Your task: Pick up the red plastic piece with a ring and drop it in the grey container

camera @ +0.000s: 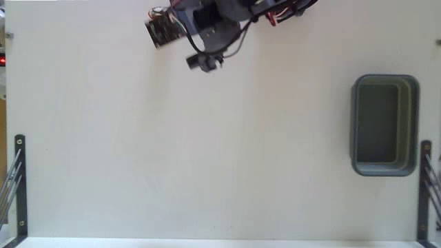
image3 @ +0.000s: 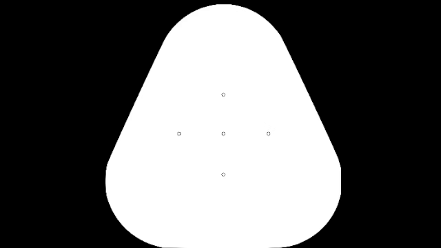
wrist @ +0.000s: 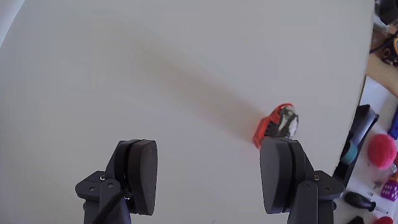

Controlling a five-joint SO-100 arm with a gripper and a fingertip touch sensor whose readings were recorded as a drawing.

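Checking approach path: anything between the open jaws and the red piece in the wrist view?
Nothing. In the wrist view, only bare table separates the gripper from the red piece, just beyond its right finger.

My end effector is matte black plastic: two thick fingers with rounded tips and flat inner faces, the left finger and the right finger much alike in the wrist view. Each sits on an angular black bracket with a small silver screw head near its base. In the fixed view my arm, at the far edge of the counter, is dark blue-grey and black, with looping black cables, a few red wires on the right, and a small bare circuit board on the left.
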